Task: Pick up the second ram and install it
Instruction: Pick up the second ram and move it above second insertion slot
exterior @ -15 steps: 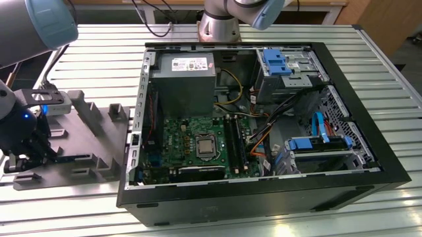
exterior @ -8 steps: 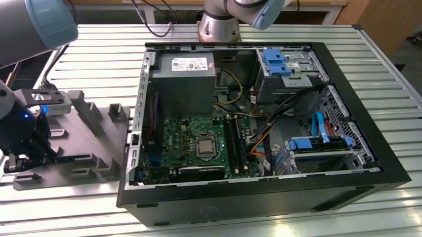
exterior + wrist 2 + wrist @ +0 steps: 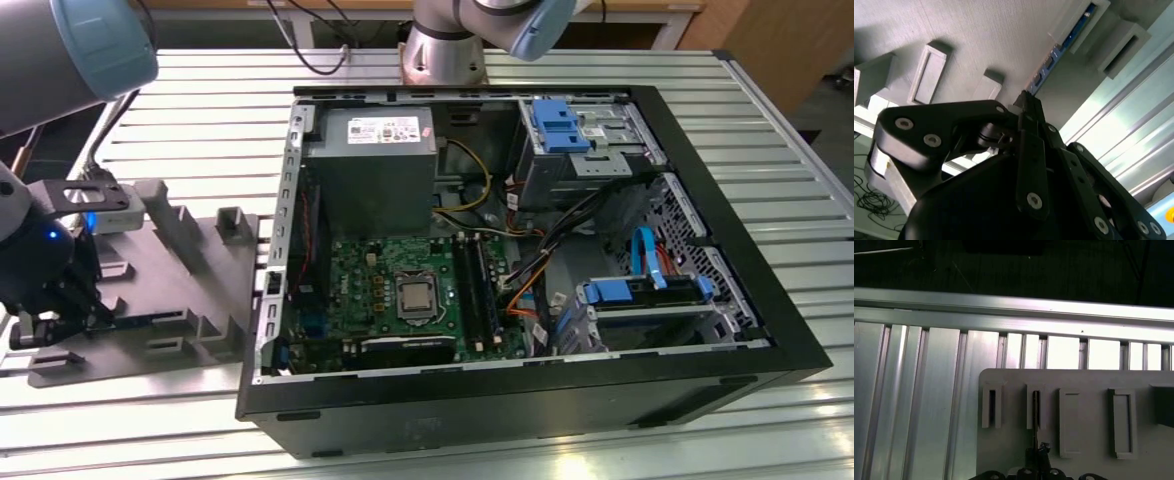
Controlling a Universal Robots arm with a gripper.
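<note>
Ext. view: grey fixture plate (image 3: 187,255) lies at 9 o'clock of the open PC case (image 3: 534,405), its edge just beside the case wall. The slatted table (image 3: 200,110) runs on past the plate toward 12 and 6 o'clock. Arm (image 3: 60,50) comes in from 10 o'clock, wrist bent down over the plate's 9 o'clock edge. Gripper (image 3: 60,325) (image 3: 1026,102) narrow, pinched on one end of the second ram (image 3: 140,322) (image 3: 1066,42) (image 3: 1036,407), which stands on edge in the plate's slotted blocks. Black mem. slots (image 3: 477,285) sit mid-case, close together.

Exterior view looked down on computer case (image 3: 534,410) and slatted desk (image 3: 200,110), first wrist view faced straight down close over grey holder plate (image 3: 1089,380), second wrist view slanted past end effector (image 3: 1026,102) onto the same plate.
</note>
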